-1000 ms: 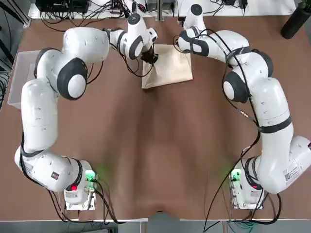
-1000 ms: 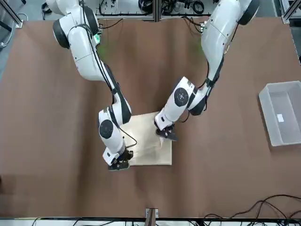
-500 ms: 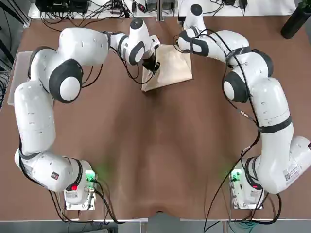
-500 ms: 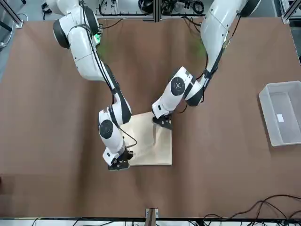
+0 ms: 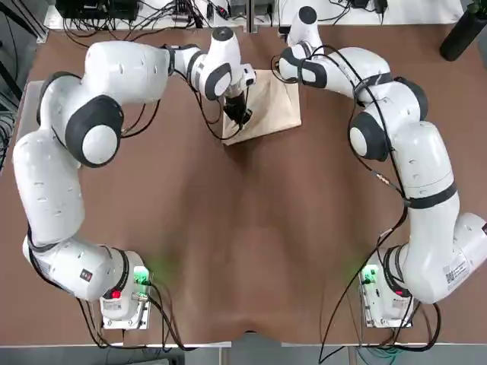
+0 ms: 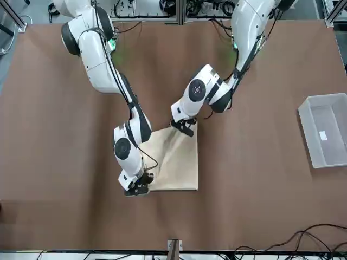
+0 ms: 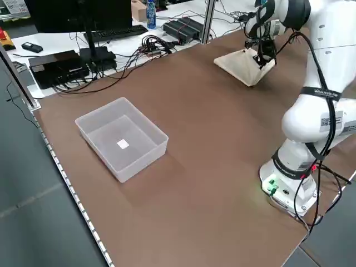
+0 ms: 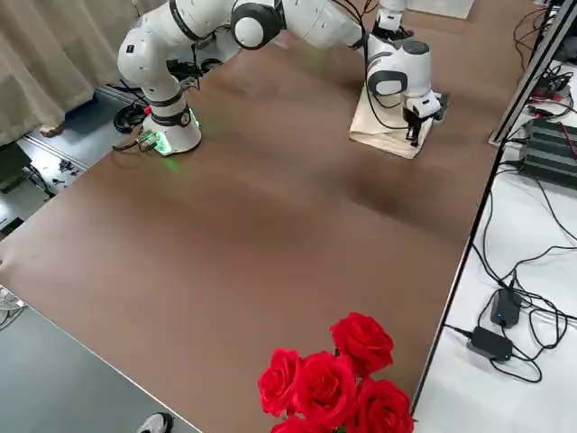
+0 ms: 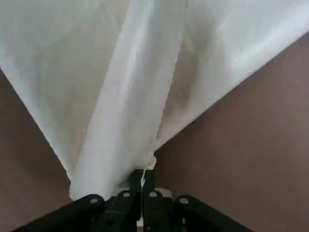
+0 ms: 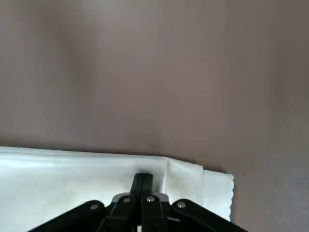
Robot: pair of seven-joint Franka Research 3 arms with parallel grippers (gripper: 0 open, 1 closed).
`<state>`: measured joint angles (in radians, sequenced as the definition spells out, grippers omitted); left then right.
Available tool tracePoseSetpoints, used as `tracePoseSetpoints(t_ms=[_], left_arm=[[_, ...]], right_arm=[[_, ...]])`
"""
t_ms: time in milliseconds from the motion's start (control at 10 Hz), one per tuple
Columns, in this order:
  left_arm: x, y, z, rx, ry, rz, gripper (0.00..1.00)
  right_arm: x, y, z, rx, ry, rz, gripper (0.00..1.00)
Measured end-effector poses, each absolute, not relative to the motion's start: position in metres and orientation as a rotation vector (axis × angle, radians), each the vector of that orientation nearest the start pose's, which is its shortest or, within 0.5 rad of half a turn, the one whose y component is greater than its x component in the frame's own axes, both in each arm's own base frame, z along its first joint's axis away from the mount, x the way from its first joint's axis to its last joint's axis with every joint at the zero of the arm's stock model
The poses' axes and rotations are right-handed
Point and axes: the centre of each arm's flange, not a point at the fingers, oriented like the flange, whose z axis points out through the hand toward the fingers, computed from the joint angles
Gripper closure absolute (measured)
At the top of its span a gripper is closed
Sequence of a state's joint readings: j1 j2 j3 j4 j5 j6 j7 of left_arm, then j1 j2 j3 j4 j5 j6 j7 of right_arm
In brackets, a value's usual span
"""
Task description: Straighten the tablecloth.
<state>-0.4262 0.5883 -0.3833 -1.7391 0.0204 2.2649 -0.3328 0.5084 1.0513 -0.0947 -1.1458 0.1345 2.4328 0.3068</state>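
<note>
The cream tablecloth [image 6: 174, 165] lies folded at the far middle of the brown table, also visible in the top view [image 5: 272, 100]. My left gripper [image 6: 185, 128] is shut on an edge of its upper layer at the corner nearest the robot, and the cloth tents up there [image 9: 145, 96]. My right gripper [image 6: 138, 189] is shut on the far corner on the robot's right, low on the table [image 10: 72, 179]. The right side view shows that gripper [image 8: 416, 133] at the cloth's edge [image 8: 379, 126].
A clear plastic bin [image 6: 325, 135] stands at the robot's left edge of the table [image 7: 122, 139]. Cables and power boxes lie past the far edge [image 5: 152, 15]. Red roses [image 8: 338, 379] rise at the right side view's near edge.
My left gripper has moved toward the robot's side with the cloth's upper layer in it, pulling that edge back and up. The right gripper has stayed at its corner.
</note>
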Motion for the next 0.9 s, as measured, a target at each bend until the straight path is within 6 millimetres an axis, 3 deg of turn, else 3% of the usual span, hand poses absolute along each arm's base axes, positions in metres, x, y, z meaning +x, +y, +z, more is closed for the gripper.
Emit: tracePoseSetpoints(t_ms=[300,900], left_arm=[[0.446,-0.479,0.255,-3.165,0.783,0.321,0.97],[0.406,-0.495,0.253,-3.084,0.883,0.478,0.97]], right_arm=[[0.709,0.339,0.179,-3.015,-0.11,-0.329,0.99],[0.709,0.339,0.179,-3.015,-0.11,-0.331,0.99]])
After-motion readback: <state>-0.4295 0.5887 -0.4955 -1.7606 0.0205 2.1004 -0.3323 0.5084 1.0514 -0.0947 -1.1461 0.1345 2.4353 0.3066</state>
